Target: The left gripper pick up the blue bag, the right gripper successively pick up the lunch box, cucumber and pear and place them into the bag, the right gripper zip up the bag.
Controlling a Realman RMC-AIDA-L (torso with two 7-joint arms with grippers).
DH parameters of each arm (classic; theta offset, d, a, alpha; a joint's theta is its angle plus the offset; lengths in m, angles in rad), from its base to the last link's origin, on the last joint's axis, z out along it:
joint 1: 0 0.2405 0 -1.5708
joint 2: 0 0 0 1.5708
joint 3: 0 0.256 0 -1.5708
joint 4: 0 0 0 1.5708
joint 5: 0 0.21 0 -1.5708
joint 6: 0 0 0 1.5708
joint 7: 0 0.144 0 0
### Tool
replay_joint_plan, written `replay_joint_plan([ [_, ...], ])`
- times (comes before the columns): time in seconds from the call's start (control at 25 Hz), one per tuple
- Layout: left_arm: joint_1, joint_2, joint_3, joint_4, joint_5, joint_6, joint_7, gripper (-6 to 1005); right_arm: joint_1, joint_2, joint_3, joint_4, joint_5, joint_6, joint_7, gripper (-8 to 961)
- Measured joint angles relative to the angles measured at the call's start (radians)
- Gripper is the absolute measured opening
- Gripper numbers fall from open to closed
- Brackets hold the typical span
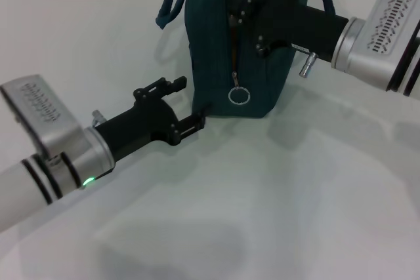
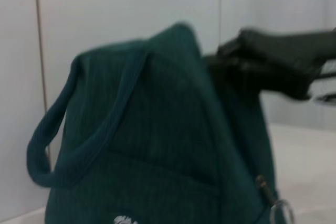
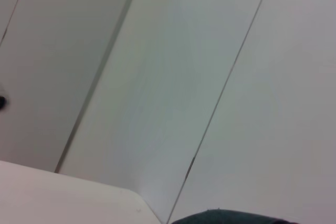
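We judge the blue bag (image 1: 216,63) soft and yielding — grip its zipper pull. Left gripper (image 1: 186,106) released beside it; right gripper (image 1: 246,4) at the zipper — state unclear.

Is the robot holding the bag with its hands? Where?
The left hand is open beside the blue bag's bottom corner, holding nothing. The right hand is up at the bag's top by the zipper; whether it grips cannot be told.
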Motion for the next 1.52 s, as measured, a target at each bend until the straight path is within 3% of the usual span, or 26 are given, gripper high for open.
replay_joint_plan([
  [0.32, -0.065, -0.002, -0.003, -0.03, -0.011, -0.072, -0.002, 691, -0.01, -0.001, -0.007, -0.003, 0.002, -0.02, 0.0, 10],
  [0.76, -0.078, -0.003, 0.001, -0.027, -0.007, -0.09, 0.036, 296, -0.022, -0.001, -0.006, 0.005, 0.025, -0.039, 0.0, 10],
  [1.04, -0.069, -0.008, -0.004, -0.03, -0.008, -0.055, 0.111, 269, -0.077, -0.006, 0.005, -0.006, 0.051, -0.147, 0.0, 11],
  [1.2, -0.063, -0.008, -0.001, -0.032, -0.007, -0.025, 0.15, 253, -0.129, -0.01, 0.07, -0.002, 0.067, -0.256, -0.006, 11],
  [1.52, -0.046, -0.007, -0.004, -0.03, -0.034, 0.008, 0.152, 107, -0.173, -0.018, 0.122, 0.023, 0.057, -0.308, -0.001, 11],
])
